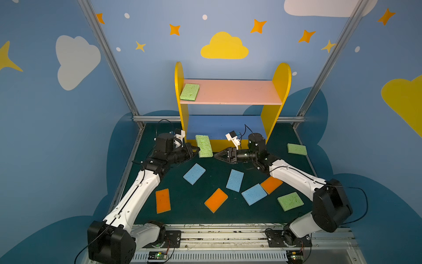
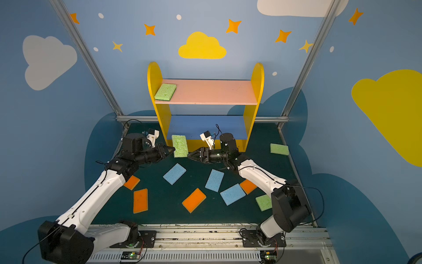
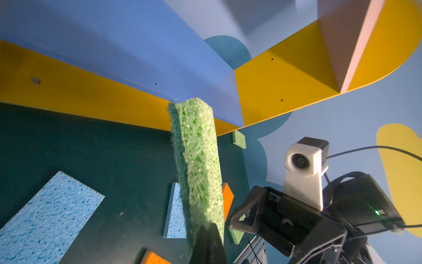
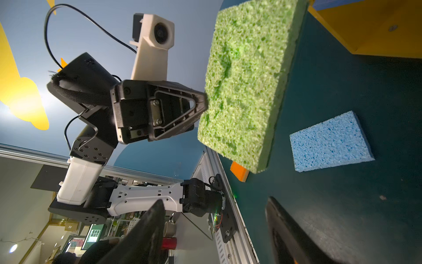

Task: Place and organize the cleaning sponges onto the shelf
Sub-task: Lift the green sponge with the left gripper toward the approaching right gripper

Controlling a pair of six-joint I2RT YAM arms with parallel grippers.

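My left gripper is shut on one edge of a light green sponge, which hangs above the mat just in front of the shelf's yellow base. My right gripper stands open just right of that sponge, with nothing between its fingers. Another green sponge lies at the left end of the shelf's pink board. The blue board shows nothing on it.
Loose on the green mat lie blue sponges, orange ones and green ones. Walls with metal posts enclose the mat; a rail runs along the front.
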